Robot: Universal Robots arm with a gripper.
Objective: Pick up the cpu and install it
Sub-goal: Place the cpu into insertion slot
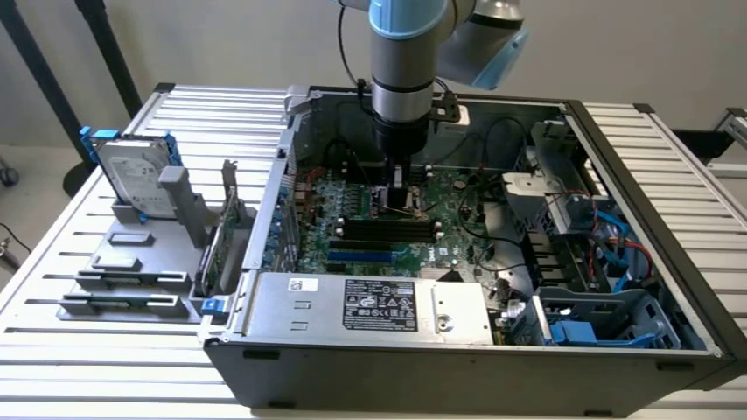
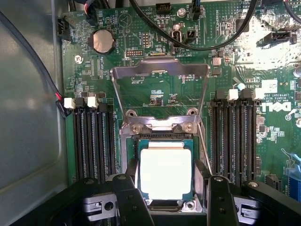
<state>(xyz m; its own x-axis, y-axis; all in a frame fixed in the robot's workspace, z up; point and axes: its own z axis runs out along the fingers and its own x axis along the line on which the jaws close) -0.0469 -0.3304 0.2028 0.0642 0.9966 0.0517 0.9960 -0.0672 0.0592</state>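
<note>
On the green motherboard (image 2: 117,52) I can read one brand: the DELL logo (image 2: 278,111) in big white letters, turned on its side near the memory slots. A white sticker (image 2: 269,87) just beside it has print too small to read. The power supply (image 1: 275,311) carries a black rating label (image 1: 380,304) with white lines and marks, none legible, and a small white sticker (image 1: 301,284), also unreadable.

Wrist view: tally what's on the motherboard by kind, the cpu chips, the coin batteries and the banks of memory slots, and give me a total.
cpu: 1
coin battery: 1
memory slot banks: 2
Total: 4
</note>
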